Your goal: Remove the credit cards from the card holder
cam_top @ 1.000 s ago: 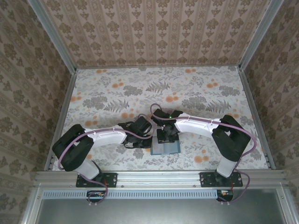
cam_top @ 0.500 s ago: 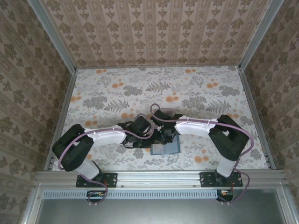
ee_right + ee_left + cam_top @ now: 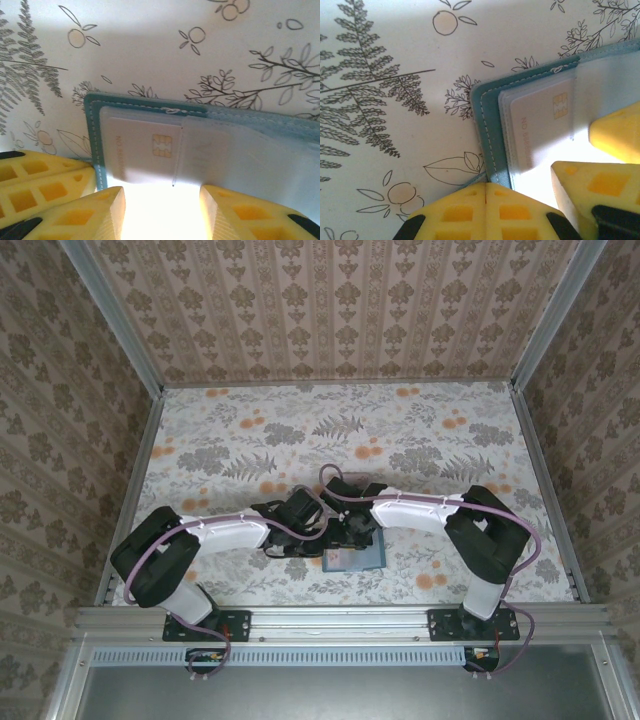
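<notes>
Where its two yellow fingers meet flush with no gap between them, the left pincer (image 3: pixel 486 187) is closed, its tips touching the left side of the card holder (image 3: pixel 489 125) at the teal stitched edge. Whether it nips that edge cannot be told. Just beside it, the right pincer (image 3: pixel 161 192) stands moderately wide, one yellow finger to either side of a patch of bright glare on the holder's inner face. Nothing can be seen gripped between them.

A pale pinkish-white credit card (image 3: pixel 142 152) with a gold chip lies in the clear pocket at the holder's end panel, right beside the left pincer's fingers. Its chip end points toward the holder's far edge and faint lettering runs along its outer long edge.

From above, the card holder lies open and flat on the flower-printed tabletop (image 3: pixel 250 440), close to the near edge, where the two arms reach in and meet.
</notes>
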